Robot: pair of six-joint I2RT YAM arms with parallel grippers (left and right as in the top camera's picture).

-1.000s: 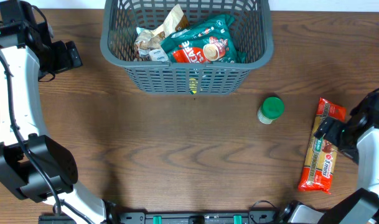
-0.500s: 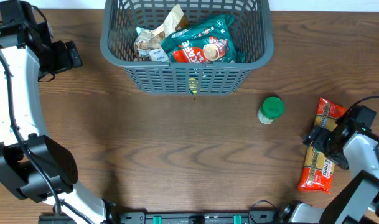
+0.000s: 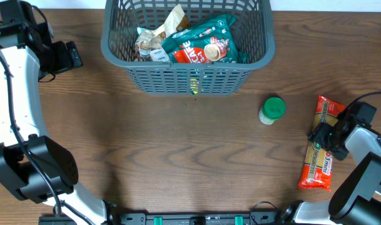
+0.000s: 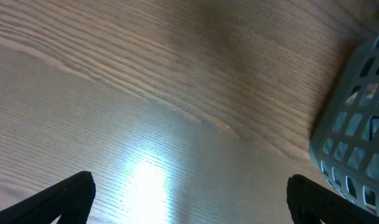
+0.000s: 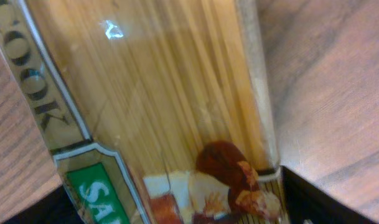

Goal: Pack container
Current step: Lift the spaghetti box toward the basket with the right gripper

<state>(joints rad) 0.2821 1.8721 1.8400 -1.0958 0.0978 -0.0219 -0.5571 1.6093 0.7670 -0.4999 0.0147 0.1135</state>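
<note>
Dark wood-grain table [image 3: 177,150]; the large dark gray lattice plastic basket [image 3: 187,81] sits at its far edge, partly filled. We judge the step as grasping the long red-and-clear spaghetti packet [image 3: 321,164]. The right tool [image 3: 330,134] is spread and straddles it, not clamped. Next: close, lift, carry to the basket. The left tool [image 3: 71,57] is spread, idle at far left.

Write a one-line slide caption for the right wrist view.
Close-up: right gripper open astride the spaghetti pack lying on the wooden table.
</note>
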